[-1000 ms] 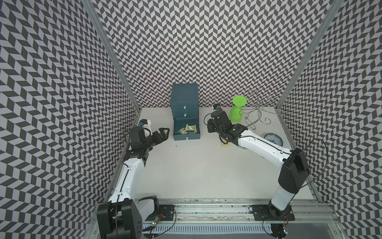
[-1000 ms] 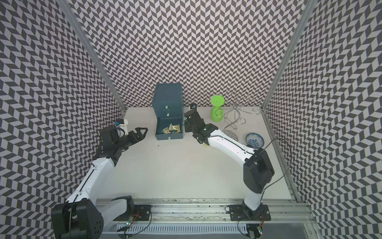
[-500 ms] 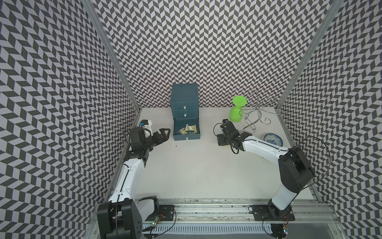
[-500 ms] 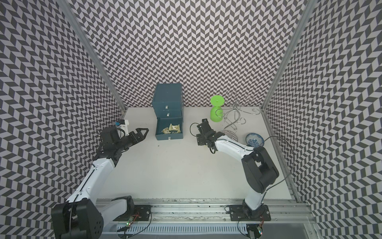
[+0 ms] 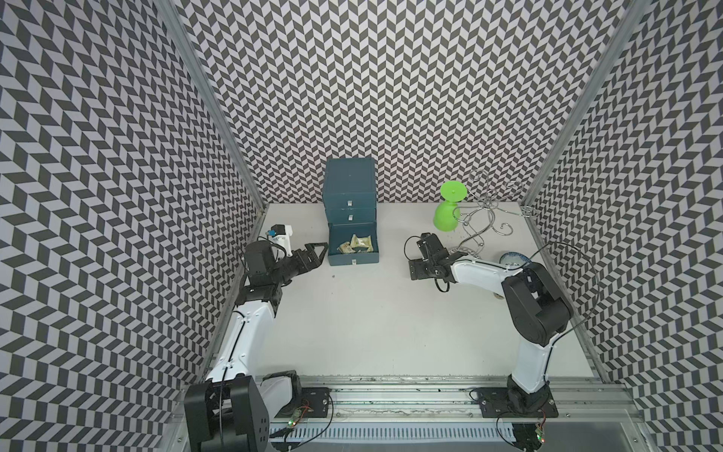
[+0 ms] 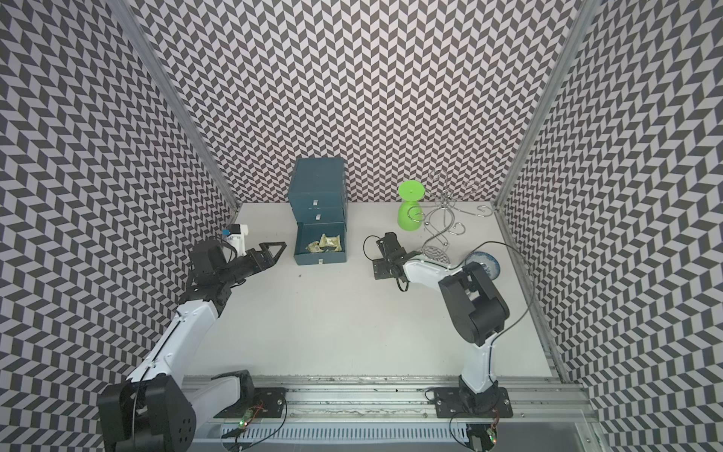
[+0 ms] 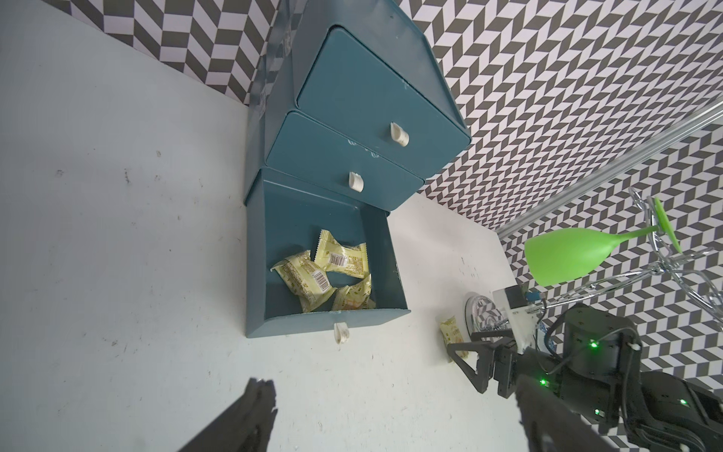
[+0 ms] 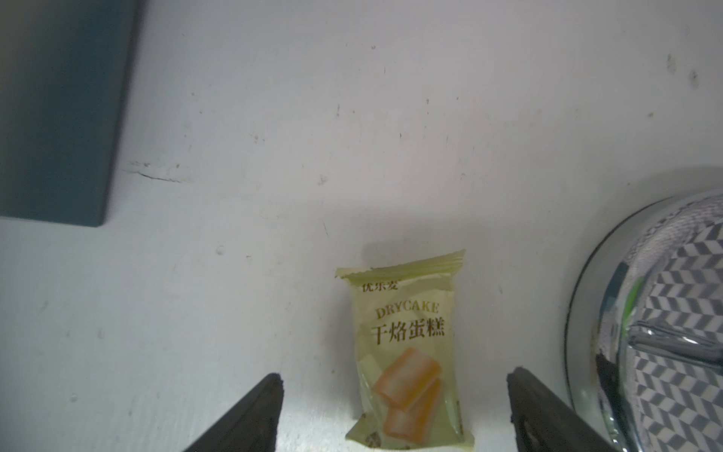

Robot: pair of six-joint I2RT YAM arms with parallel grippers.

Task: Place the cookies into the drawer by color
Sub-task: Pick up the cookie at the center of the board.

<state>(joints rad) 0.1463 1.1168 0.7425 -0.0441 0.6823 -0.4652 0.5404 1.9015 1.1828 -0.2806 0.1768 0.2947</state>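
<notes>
The teal drawer chest (image 5: pixel 349 187) (image 6: pixel 317 184) stands at the back, its bottom drawer pulled out. Three pale yellow cookies (image 5: pixel 357 246) (image 7: pixel 324 270) lie inside it. Another pale yellow cookie (image 8: pixel 407 352) (image 7: pixel 452 332) lies flat on the table to the right of the chest. My right gripper (image 5: pixel 416 254) (image 6: pixel 378 254) (image 8: pixel 395 395) hovers low over it, open, one finger on each side and neither touching; both top views hide the packet under the gripper. To the left of the open drawer my left gripper (image 5: pixel 314 256) (image 6: pixel 274 252) (image 7: pixel 395 415) is open and empty.
An upturned green goblet (image 5: pixel 446 211) and a chrome wire stand (image 5: pixel 485 207) stand at the back right. The stand's shiny round base (image 8: pixel 657 313) lies close beside my right gripper. A blue patterned bowl (image 5: pixel 514 259) sits behind the right arm.
My right gripper has pulled back from beside the drawer, dropped low over the table and opened wide. The left arm has stayed where it was.
</notes>
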